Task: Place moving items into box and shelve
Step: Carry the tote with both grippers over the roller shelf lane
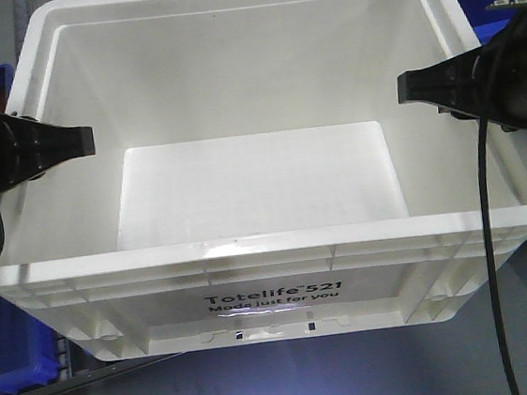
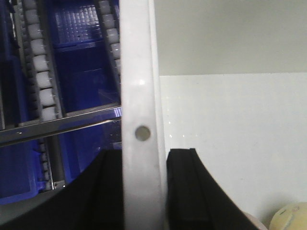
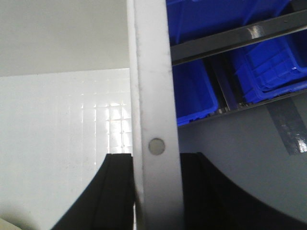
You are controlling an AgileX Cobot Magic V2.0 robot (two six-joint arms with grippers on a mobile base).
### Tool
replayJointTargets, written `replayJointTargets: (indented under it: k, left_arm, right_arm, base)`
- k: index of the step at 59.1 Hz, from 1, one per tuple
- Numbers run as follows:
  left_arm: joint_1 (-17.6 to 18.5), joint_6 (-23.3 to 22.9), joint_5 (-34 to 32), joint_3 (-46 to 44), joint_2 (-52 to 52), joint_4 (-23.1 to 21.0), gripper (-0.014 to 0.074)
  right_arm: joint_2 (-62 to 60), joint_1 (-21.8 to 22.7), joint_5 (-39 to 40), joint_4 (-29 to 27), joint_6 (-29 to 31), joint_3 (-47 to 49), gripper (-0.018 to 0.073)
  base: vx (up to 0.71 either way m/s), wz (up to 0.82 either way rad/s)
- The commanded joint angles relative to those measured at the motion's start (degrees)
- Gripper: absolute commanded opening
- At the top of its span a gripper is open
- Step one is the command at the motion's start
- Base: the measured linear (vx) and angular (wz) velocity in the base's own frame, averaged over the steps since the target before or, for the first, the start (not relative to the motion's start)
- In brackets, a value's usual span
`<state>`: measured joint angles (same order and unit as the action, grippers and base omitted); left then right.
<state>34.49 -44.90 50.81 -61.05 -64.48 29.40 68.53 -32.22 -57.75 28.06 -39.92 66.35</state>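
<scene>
The white box [image 1: 115,307], printed "Totelife 521", fills the front view, and the part of its floor that shows there is bare. My left gripper [image 1: 60,143] is shut on the box's left rim [image 2: 136,72], one black finger [image 2: 184,187] inside the wall and one outside. On the opposite side my right gripper [image 1: 431,87] is shut on the right rim [image 3: 148,72] the same way. Two moving items lie on the box floor in the left wrist view: a pale yellow rounded piece [image 2: 291,218] and a beige piece [image 2: 253,222], both cut by the frame edge.
Blue plastic bins [image 3: 196,91] and a rack with white roller tracks [image 2: 41,81] sit outside the box on both sides. A grey rack bar [image 3: 240,36] runs above the bins. Grey floor [image 3: 249,158] lies to the right.
</scene>
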Motion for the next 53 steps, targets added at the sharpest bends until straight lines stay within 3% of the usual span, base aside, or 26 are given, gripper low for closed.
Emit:
replayJointTargets:
  k: [1, 53]
  left_arm:
    - [0.49, -0.45, -6.35, -2.56, 2.1, 4.89, 0.0109]
    - [0.49, -0.45, -6.35, -2.56, 2.1, 4.89, 0.0109]
  right_arm:
    - [-1.76, 0.12, 4.21, 4.88, 0.17, 2.22, -0.0011]
    - [-1.76, 0.12, 4.21, 4.88, 0.17, 2.22, -0.0011]
  base:
    - [0.1, 0.43]
    - [0.08, 0.29]
